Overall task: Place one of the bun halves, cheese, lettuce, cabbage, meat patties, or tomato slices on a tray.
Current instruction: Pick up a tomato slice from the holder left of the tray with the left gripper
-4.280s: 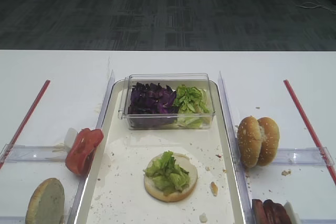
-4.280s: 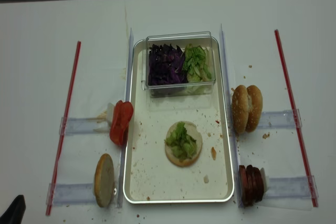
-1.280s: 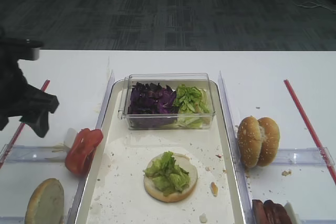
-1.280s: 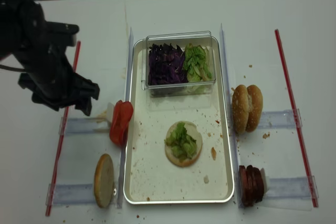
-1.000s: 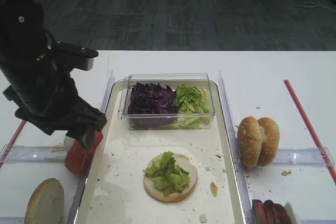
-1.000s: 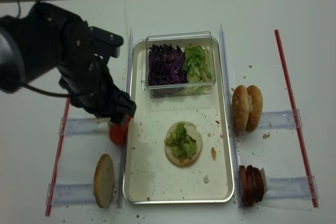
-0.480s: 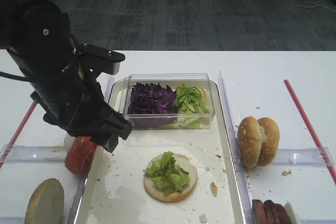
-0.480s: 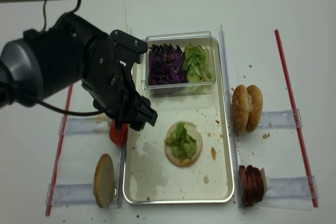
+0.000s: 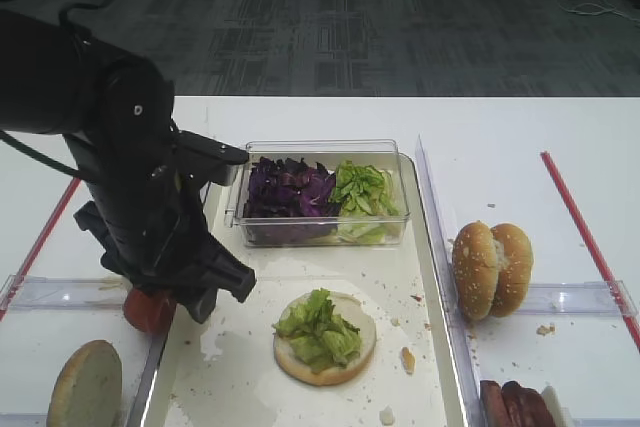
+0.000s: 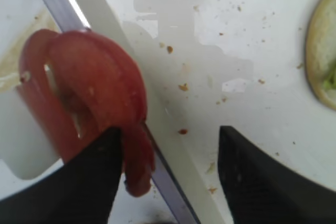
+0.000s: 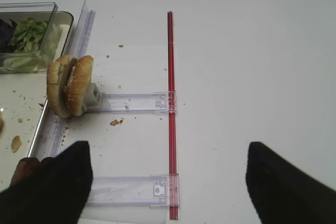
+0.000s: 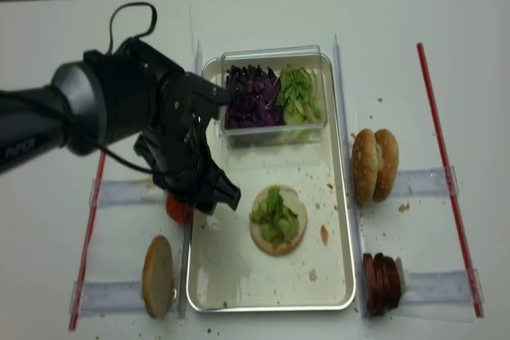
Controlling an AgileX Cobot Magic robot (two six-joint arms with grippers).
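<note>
The left gripper (image 10: 165,174) hung over the tray's (image 9: 433,277) left rim, jaws apart — one finger (image 10: 86,182) touching the tomato slices (image 10: 86,95) standing just outside that rim, nothing gripped; the right gripper (image 11: 168,182) hovered with jaws wide, empty, off to the side — well apart from the tomato.

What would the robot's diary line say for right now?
left gripper: open, one finger at tomato slices | right gripper: open, idle | tray: bun half with lettuce
</note>
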